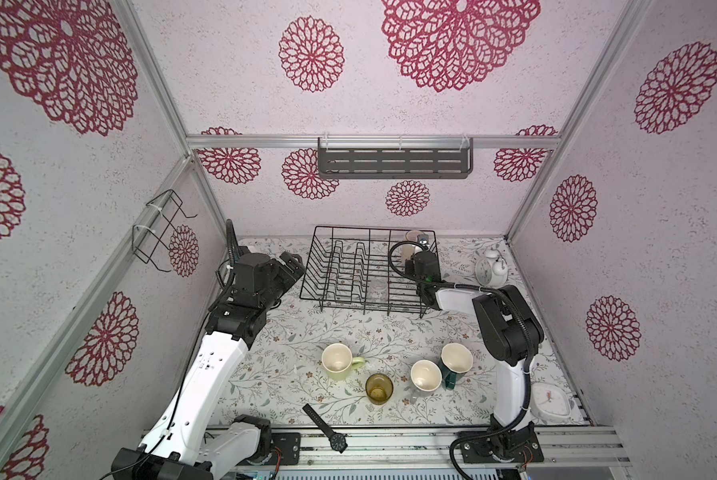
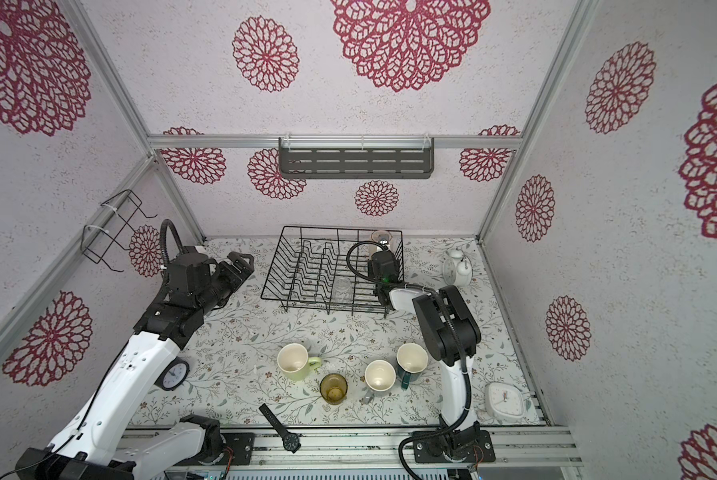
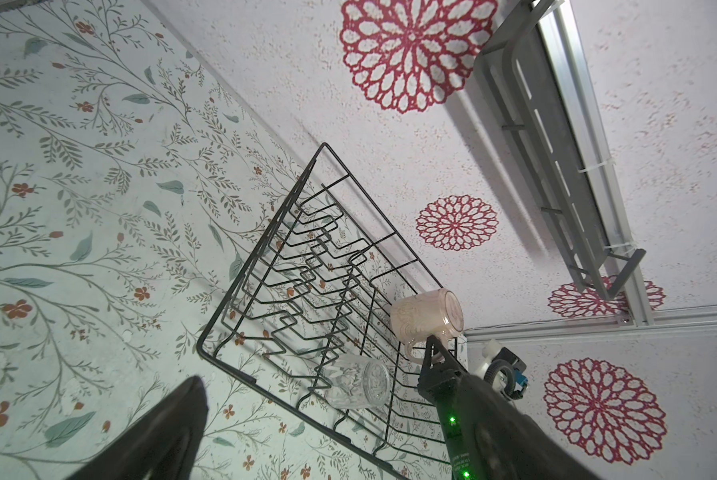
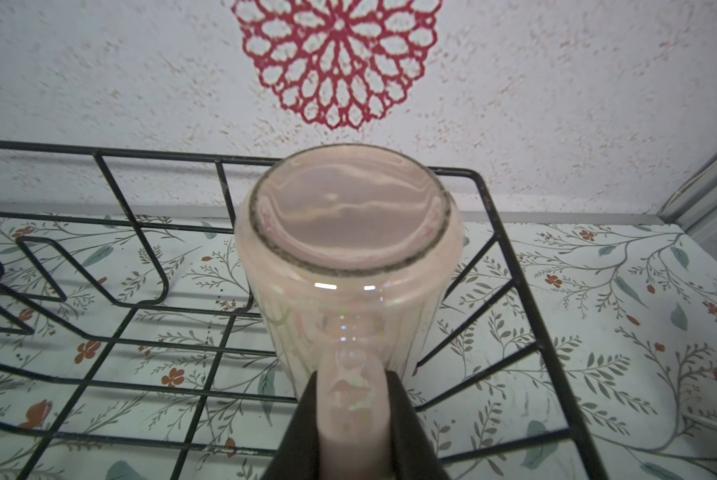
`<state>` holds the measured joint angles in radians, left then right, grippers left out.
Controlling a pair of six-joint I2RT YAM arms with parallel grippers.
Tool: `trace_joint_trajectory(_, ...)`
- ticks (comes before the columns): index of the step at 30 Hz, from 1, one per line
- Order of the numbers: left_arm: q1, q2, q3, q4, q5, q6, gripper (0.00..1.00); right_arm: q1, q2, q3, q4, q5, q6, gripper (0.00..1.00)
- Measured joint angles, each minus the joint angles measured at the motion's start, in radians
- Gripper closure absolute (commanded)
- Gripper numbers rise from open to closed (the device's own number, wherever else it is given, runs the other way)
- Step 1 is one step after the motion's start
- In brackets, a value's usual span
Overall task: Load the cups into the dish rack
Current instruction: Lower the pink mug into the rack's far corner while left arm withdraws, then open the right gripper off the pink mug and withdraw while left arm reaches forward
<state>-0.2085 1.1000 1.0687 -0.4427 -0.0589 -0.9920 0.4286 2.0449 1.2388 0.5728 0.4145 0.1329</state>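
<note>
The black wire dish rack (image 1: 340, 270) holds a small clear glass (image 1: 376, 289) and tall pink mug (image 4: 348, 249); right gripper (image 4: 350, 395) pinches its handle, left gripper (image 1: 294, 268) gapes wide, empty.

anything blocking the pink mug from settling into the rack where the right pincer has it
Nothing visible. The right pincer holds the pink mug upside down by its handle in the dish rack's far right corner, beside the dividers; the clear glass sits nearer the front, apart from it.
</note>
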Motion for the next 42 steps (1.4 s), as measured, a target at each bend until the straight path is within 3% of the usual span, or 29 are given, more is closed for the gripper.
trace_joint_trajectory(5, 0.0, 0.0, -0.015, 0.0, 0.003, -0.003, 0.03, 0.0, 0.0, -0.04, 0.044, 0.0, 0.002, 0.84)
trace_joint_trajectory(9, 0.0, 0.0, -0.015, 0.001, 0.006, -0.003, 0.03, 0.0, 0.0, -0.047, 0.059, -0.004, 0.008, 0.65)
trace_joint_trajectory(18, 0.002, 0.0, -0.015, -0.001, 0.002, 0.013, 0.03, 0.0, -0.033, -0.078, 0.103, -0.042, 0.027, 0.45)
trace_joint_trajectory(29, 0.004, -0.017, -0.002, -0.095, -0.078, 0.082, 0.03, 0.0, -0.281, -0.193, 0.019, -0.134, 0.042, 0.41)
trace_joint_trajectory(35, 0.005, -0.042, -0.002, -0.196, -0.096, 0.145, 0.03, 0.0, -0.501, -0.251, -0.126, -0.294, -0.066, 0.38)
trace_joint_trajectory(38, 0.006, -0.069, -0.008, -0.243, -0.046, 0.19, 0.03, 0.0, -0.623, -0.281, -0.196, -0.401, -0.139, 0.38)
trace_joint_trajectory(42, -0.004, -0.061, 0.002, -0.324, 0.129, 0.269, 0.03, 0.014, -0.74, -0.285, -0.302, -0.545, -0.23, 0.37)
